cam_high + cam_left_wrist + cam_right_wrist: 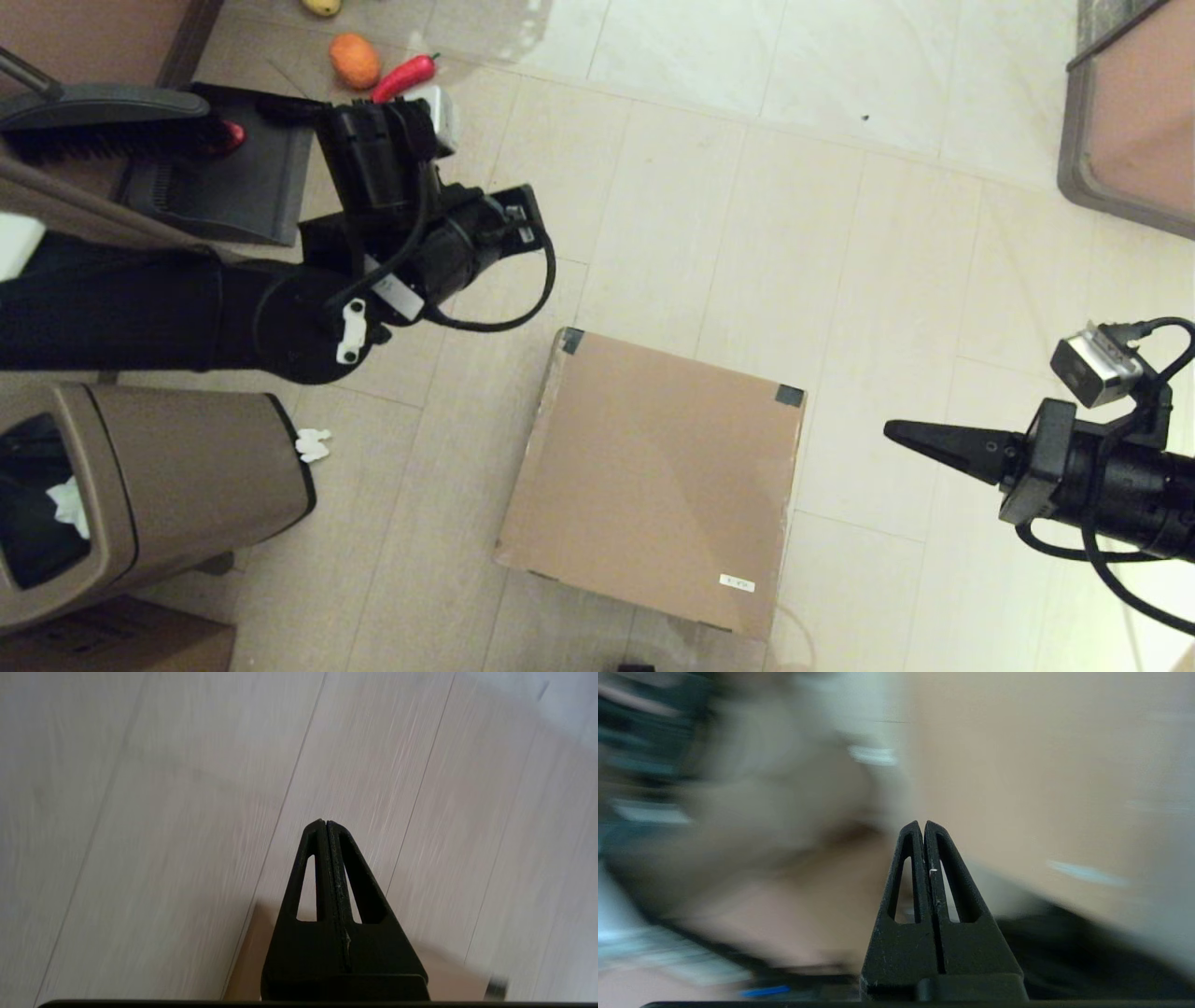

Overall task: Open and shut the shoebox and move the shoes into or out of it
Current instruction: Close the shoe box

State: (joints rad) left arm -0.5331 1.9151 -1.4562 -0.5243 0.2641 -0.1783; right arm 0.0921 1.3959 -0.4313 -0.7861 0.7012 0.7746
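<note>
The shoebox lies shut on the tiled floor in the middle of the head view, with black tape on its two far corners and a small white label near its front edge. The shoes are out of view. My left gripper is shut and empty, held in the air beyond the box's far left corner; a strip of the shoebox shows beneath it. In the head view only its wrist body shows. My right gripper is shut and empty, pointing at the box's right side with a gap between them.
A brown trash bin with a black rim stands at the left, a white scrap beside it. A dustpan and brush, an orange and a red pepper lie at the far left. Furniture stands at the far right.
</note>
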